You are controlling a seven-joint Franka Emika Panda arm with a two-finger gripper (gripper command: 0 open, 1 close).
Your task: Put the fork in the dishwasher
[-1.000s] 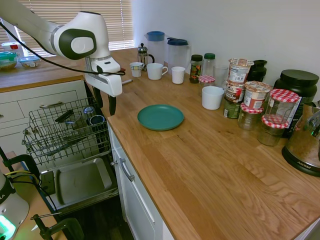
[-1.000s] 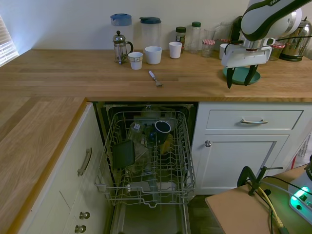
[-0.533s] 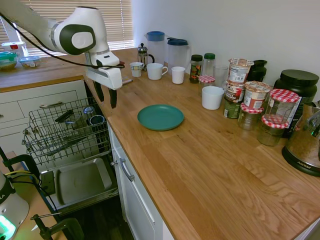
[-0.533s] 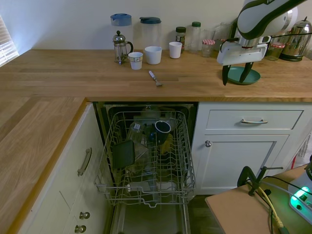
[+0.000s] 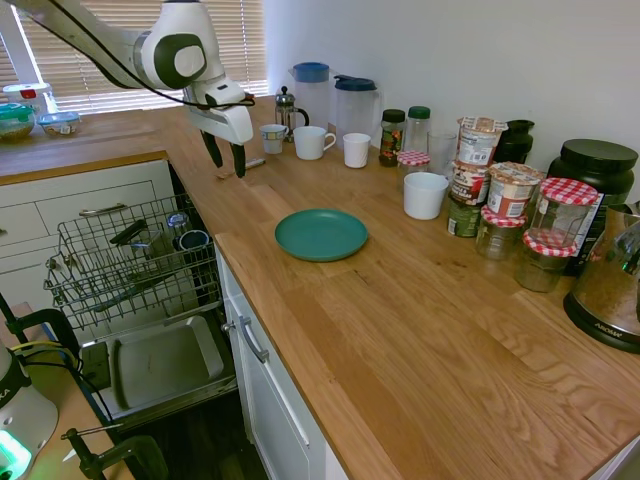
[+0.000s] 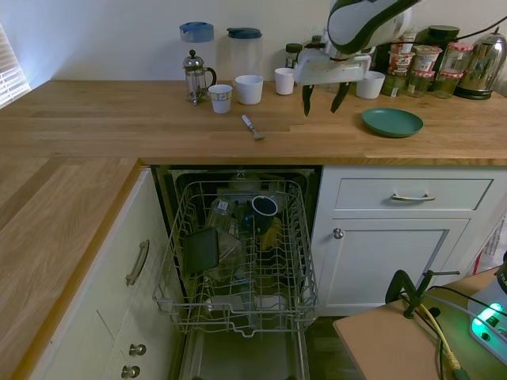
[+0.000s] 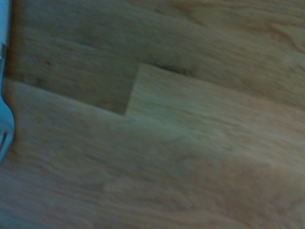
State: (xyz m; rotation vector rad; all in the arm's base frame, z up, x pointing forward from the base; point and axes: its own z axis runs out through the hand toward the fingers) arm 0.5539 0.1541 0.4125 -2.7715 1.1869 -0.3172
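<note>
White and bent at the wrist, the arm reaches over the worktop (image 6: 95,119) in the second exterior view, and we see its gripper (image 6: 323,93) pointing straight down above bare wood, its two dark fingers (image 6: 307,96) spread wide with nothing between them. In the first exterior view the same gripper (image 5: 226,153) hangs near the row of mugs by the wall.

The fork (image 6: 251,127) lies flat on the wood at about nine o'clock of the gripper in the second exterior view, well apart from it, just in front of the white mug (image 6: 249,89) and the small patterned cup (image 6: 220,97). In the wrist view we catch only a pale sliver of the fork (image 7: 4,119) at the frame's edge (blurred, so its tines are hard to make out); the rest is wood grain.

Below the worktop's edge the dishwasher (image 6: 238,261) stands open, its grey wire rack (image 5: 130,265) pulled out and already holding a dark cup and other dishes. Its door panel (image 5: 160,365) lies flat beneath the rack in the first exterior view.

A green plate (image 6: 391,122) sits at three o'clock of the gripper. A French press (image 6: 194,76), two lidded jugs (image 6: 244,51) and a cluster of jars (image 5: 510,200) line the white wall. White drawers (image 6: 412,194) flank the machine.
</note>
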